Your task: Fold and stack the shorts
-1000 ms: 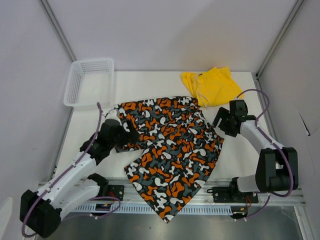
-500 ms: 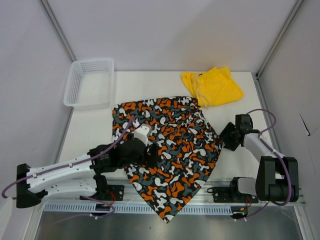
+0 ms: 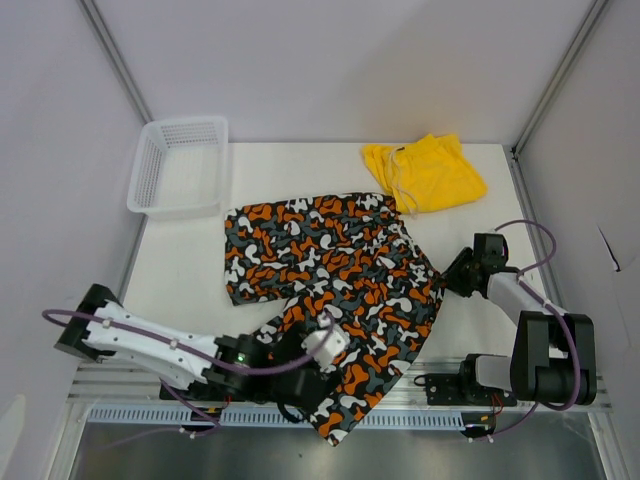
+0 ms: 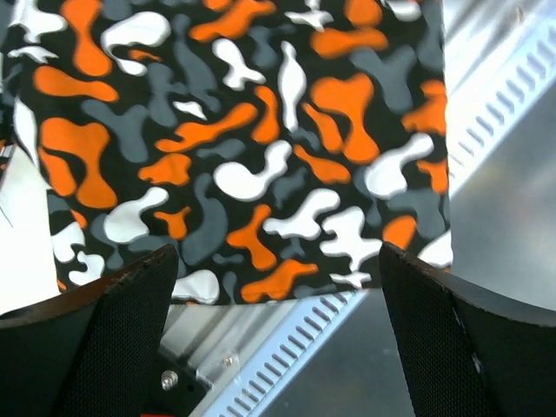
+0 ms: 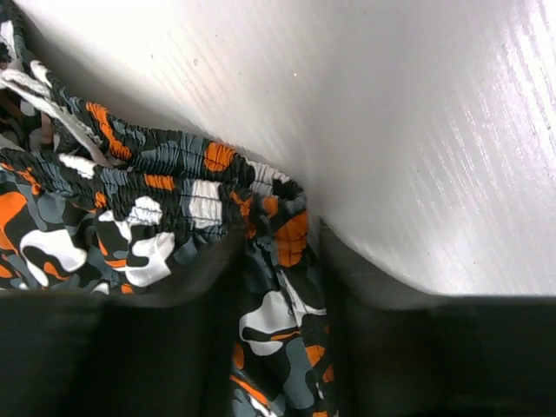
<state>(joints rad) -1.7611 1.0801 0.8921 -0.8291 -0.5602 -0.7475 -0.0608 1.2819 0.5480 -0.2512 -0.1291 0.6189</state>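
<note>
Seemingly, right gripper [image 5: 278,261] astride patterned shorts [image 3: 340,270].

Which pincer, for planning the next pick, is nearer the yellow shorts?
Right. Right pincer at the patterned shorts' waistband, close to the yellow shorts; left pincer far off, over the near hem.

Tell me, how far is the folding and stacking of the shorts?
Nothing looks finished. The patterned shorts lie spread open, one leg over the near edge; the yellow shorts sit apart, bunched at the far right. In hand: the right gripper straddles the patterned waistband corner, grip unclear; the open left gripper hovers over the overhanging leg. Left: fold both, then stack.
</note>
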